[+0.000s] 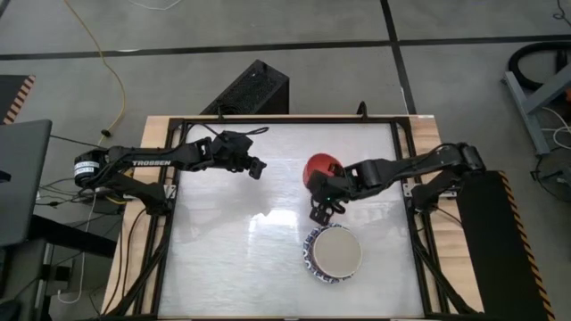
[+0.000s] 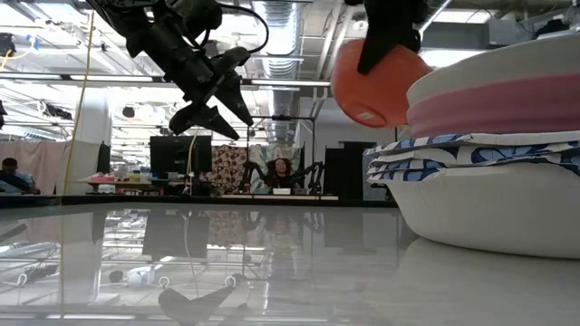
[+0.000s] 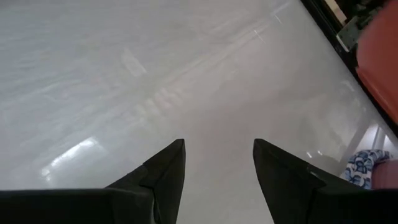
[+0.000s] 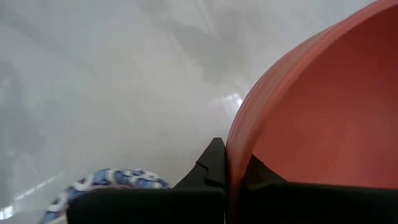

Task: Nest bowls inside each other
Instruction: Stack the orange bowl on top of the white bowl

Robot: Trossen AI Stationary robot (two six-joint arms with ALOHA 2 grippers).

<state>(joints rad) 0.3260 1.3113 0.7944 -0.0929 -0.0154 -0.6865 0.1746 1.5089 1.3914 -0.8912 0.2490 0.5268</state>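
Note:
A red bowl point(image 1: 321, 167) hangs in the air over the table's right half, with my right gripper point(image 4: 233, 168) shut on it; the low view shows it tilted point(image 2: 373, 83), above and left of the stack. The stack of nested bowls point(image 1: 335, 254) rests on its base near the table's front right: a cream-white bowl point(image 2: 507, 68) on top, a pink one point(image 2: 494, 113) under it, blue-patterned rims point(image 2: 471, 154) below. My left gripper point(image 1: 257, 168) hovers open over the table's middle left, nothing between its fingers point(image 3: 168, 171). My right gripper pinches the red bowl's rim point(image 4: 231, 146), one finger outside the wall point(image 4: 214, 162) and one inside the hollow point(image 4: 258, 171). The fingers come slanting down from the table's right side. The bowl is lifted clear of the table and tilted below the gripper.
Bare glossy tabletop point(image 1: 241, 250) lies in front of and under my left gripper. A dark metal frame point(image 1: 406, 169) borders the table. A black box point(image 1: 254, 89) sits beyond the far edge. In the low view, a person shows in the room behind.

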